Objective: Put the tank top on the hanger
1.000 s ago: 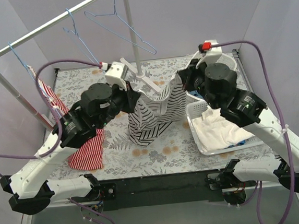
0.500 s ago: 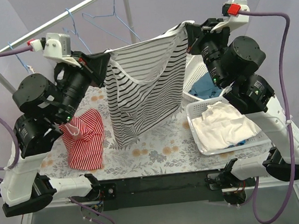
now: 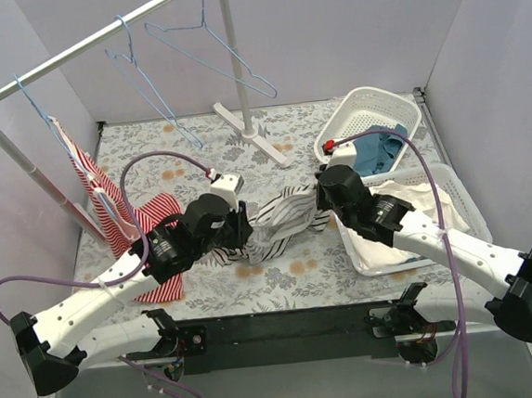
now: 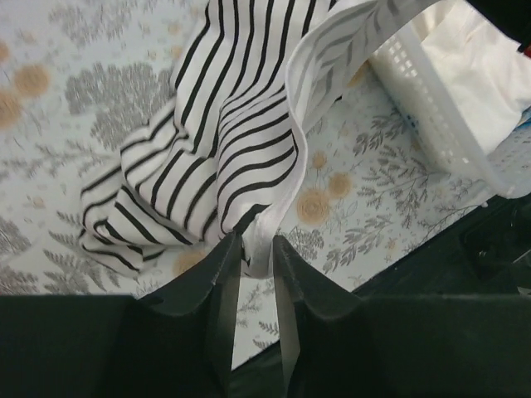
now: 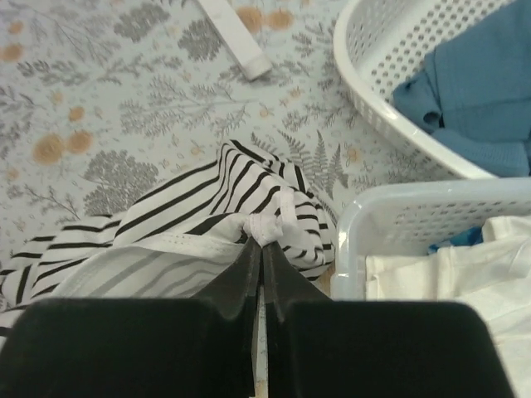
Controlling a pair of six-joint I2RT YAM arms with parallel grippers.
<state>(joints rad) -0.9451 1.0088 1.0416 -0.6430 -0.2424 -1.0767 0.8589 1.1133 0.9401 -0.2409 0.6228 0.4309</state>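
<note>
Soft black-and-white striped tank top: heaped on floral tabletop, shoulder straps clenched by left tool and right tool; thin light-blue wire hanger bare on white rail, hanging step entirely outstanding.

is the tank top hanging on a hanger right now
No, the tank top lies crumpled on the table, pinched by the left gripper and the right gripper.
</note>
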